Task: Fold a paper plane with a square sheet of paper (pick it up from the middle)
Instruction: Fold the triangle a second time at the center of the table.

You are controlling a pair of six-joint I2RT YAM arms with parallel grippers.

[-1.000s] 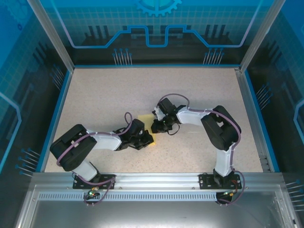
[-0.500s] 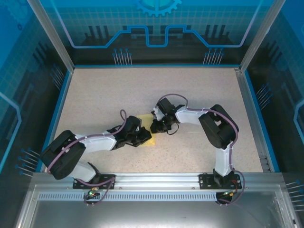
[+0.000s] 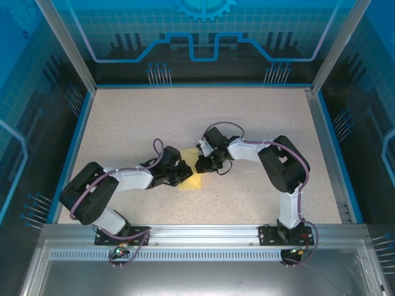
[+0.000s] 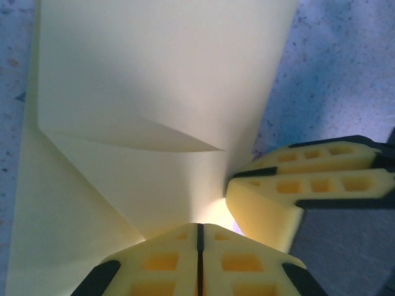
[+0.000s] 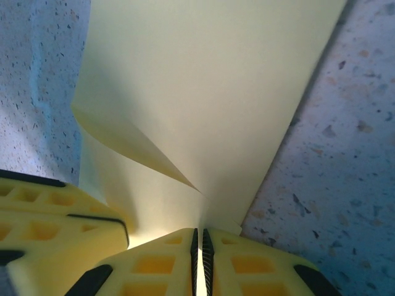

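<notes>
Pressing the shut left pincer (image 4: pixel 199 246) on top of the square sheet of paper (image 4: pixel 160 80), with its moulded yellow pads (image 4: pixel 160 262) closed to a thin dark seam. Clamping the right pincer (image 5: pixel 199 253) on an edge of the same sheet, with a pale sliver of paper showing between its pads. Meeting almost tip to tip in the top view, with the left pincer (image 3: pixel 183 173) just beside the right pincer (image 3: pixel 200 165).

Keeping the thin, smooth, matte, pale yellow paper down on the worktop. Showing the sheet partly folded, with one overlying flap ending in a soft curved crease and a straight diagonal fold line running under it. Resting the remainder (image 3: pixel 192 183) flat near the middle of the worktop (image 3: pixel 259 117), between and under the two tips.

Presenting a speckled beige, stone-like worktop, edged by a blue rim (image 3: pixel 83 132) and an aluminium rail (image 3: pixel 203 235) along the near side. Enclosing the cell with translucent blue panels (image 3: pixel 203 37) printed with grid and circuit lines.
</notes>
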